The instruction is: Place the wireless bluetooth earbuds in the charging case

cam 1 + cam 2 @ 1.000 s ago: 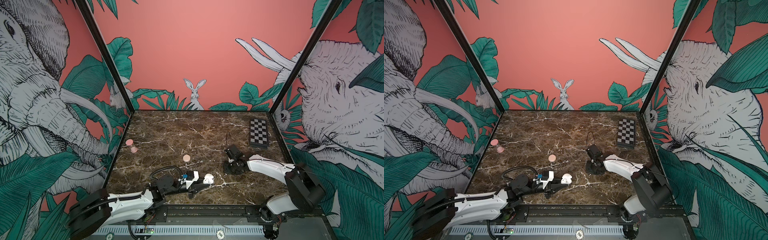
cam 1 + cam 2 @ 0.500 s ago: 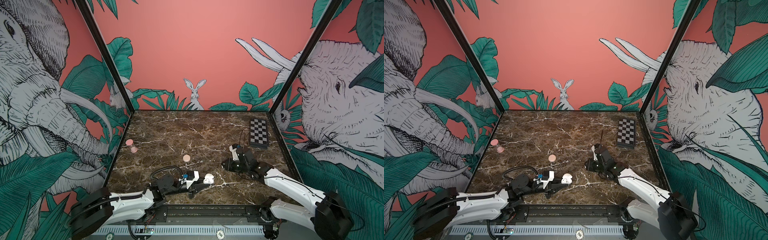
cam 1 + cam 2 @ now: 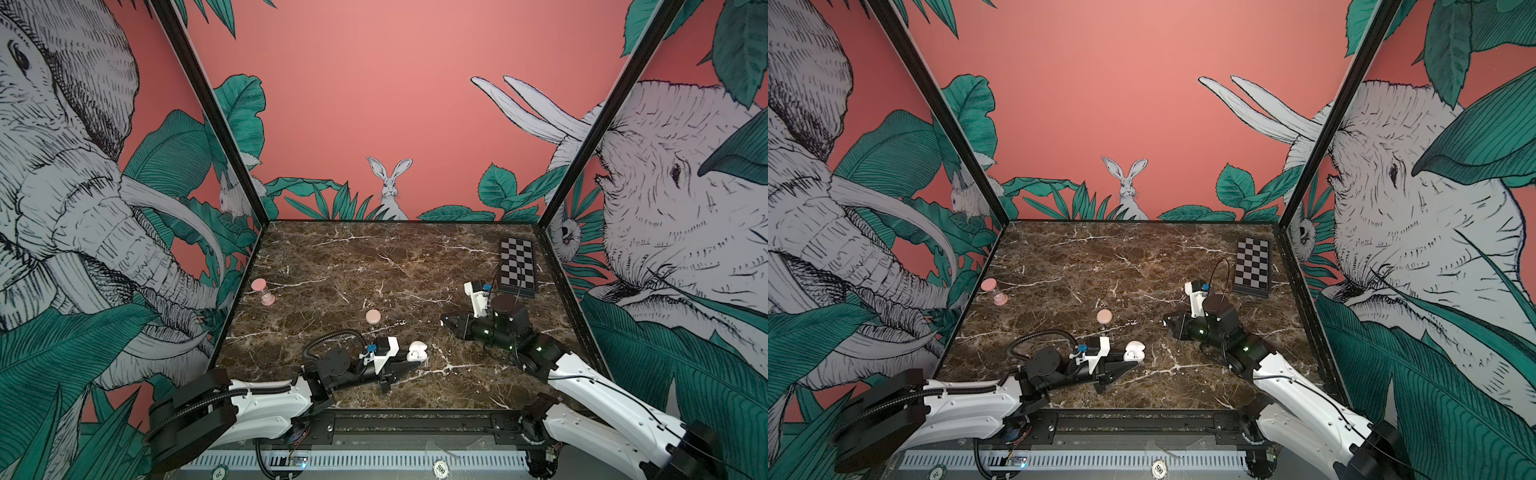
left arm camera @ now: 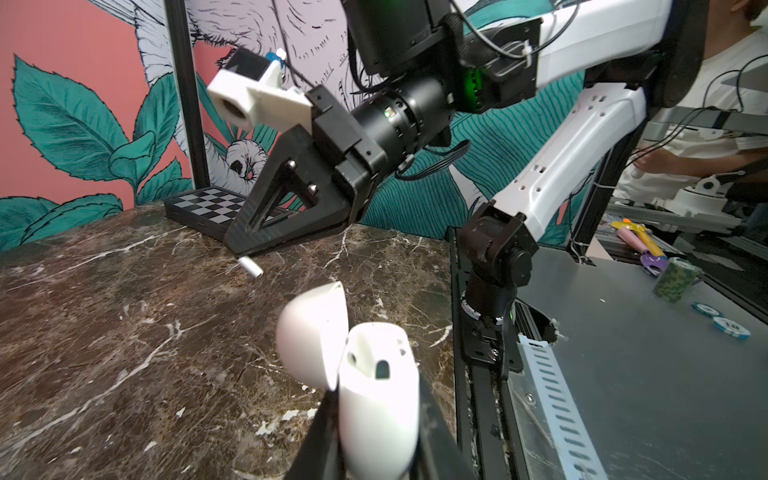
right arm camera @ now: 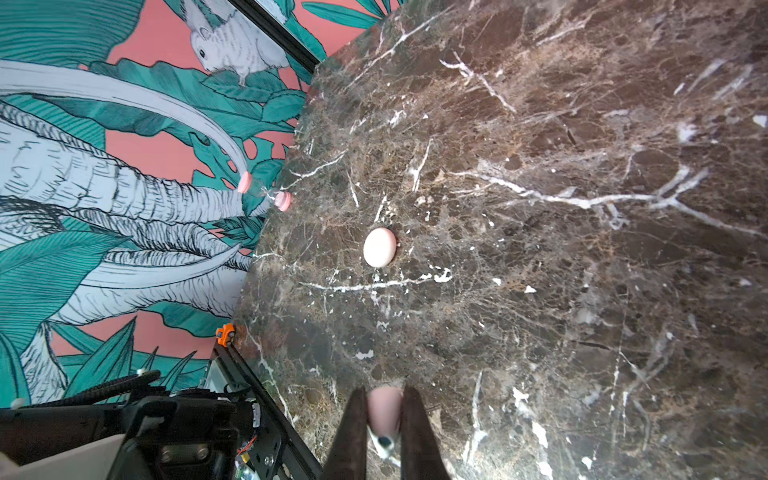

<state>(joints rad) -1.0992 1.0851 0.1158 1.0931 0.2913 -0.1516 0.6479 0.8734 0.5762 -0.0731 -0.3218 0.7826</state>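
My left gripper (image 3: 415, 361) (image 3: 1133, 362) (image 4: 376, 415) is raised over the marble near the front edge, shut on the white charging case (image 3: 417, 351) (image 3: 1134, 351) (image 4: 378, 395). The case's lid (image 4: 311, 332) stands open, and a dark spot shows in its top. My right gripper (image 3: 444, 320) (image 3: 1167, 322) (image 5: 384, 395) hovers to the case's right, pointing left toward it. It is shut on one of the earbuds (image 5: 384, 409), a pale pinkish-white bud. In the left wrist view the bud's white stem (image 4: 250, 266) sticks out below the fingertips, apart from the case.
A closed round pink case (image 3: 372, 316) (image 3: 1104, 317) (image 5: 379, 247) lies behind the left gripper. A pink hourglass (image 3: 262, 291) (image 3: 994, 291) stands at the left wall. A small chessboard (image 3: 517, 268) (image 3: 1252, 266) lies at the back right, behind the right arm.
My right gripper has risen from the marble and turned from pointing down to pointing left toward the case, earbud still held. The left arm and case have not moved.
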